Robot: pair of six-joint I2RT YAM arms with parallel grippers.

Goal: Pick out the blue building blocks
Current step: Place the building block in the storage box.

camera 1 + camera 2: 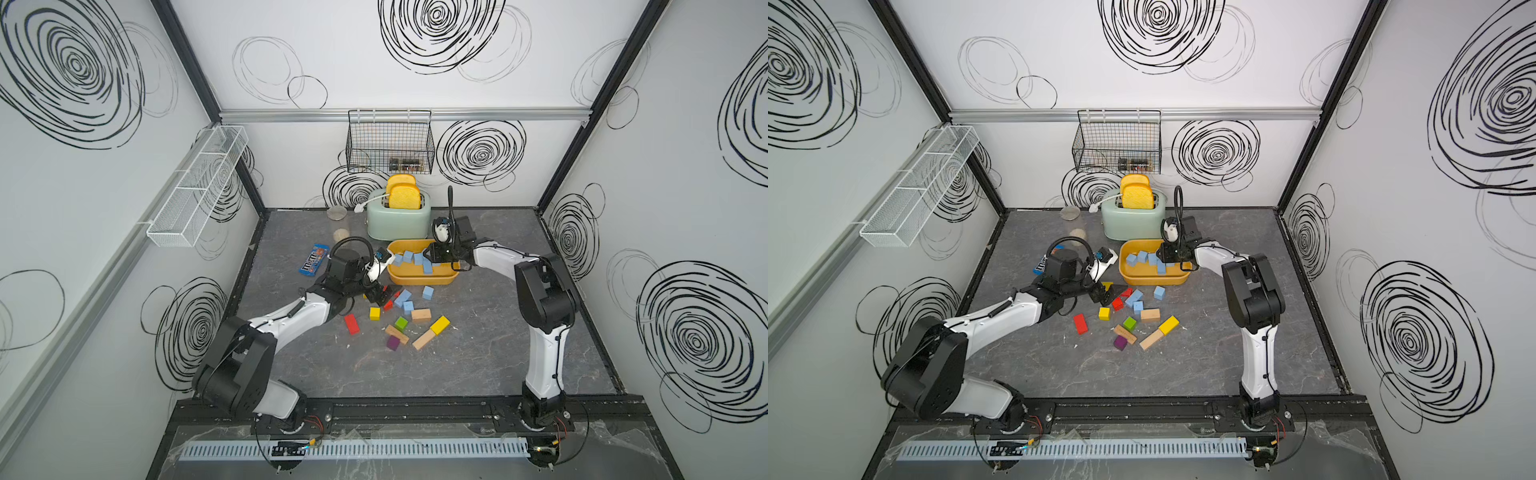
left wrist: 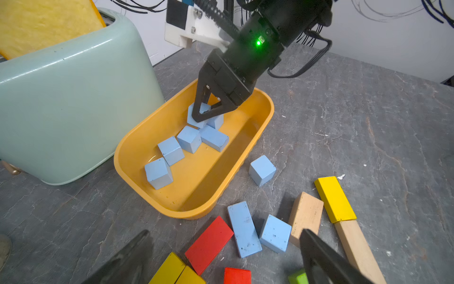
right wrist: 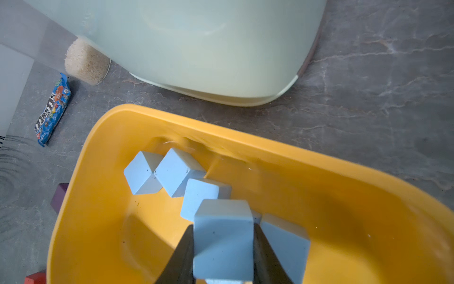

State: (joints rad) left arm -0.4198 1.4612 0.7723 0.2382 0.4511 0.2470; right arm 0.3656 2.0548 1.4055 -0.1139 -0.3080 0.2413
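While a blue cube (image 3: pixel 221 250) is clamped between the 2 fingers of the right gripper (image 3: pixel 223 228) low inside the yellow tray (image 2: pixel 194 214), close above at least 4 resting blue blocks (image 2: pixel 170 150), 3 more blue pieces are left on the table (image 2: pixel 368 123). All 3 lie nearer the left gripper (image 2: pixel 224 233), whose jaws are spread wide and hold nothing. Just ahead of it, framed between its 2 fingers in the left wrist view, a blue oblong brick (image 2: pixel 244 228) is seen. Its long axis runs away from the wrist, across the line of closing, so only its narrow width would have to be spanned. A neighbouring blue block (image 2: pixel 275 233) lies against 1 flank, or nearly so, and a red brick (image 2: pixel 208 243) lies just beside the other. Either could be caught in the same pinch. The lone cube (image 2: pixel 262 169) sits farther ahead, just outside the tray wall.
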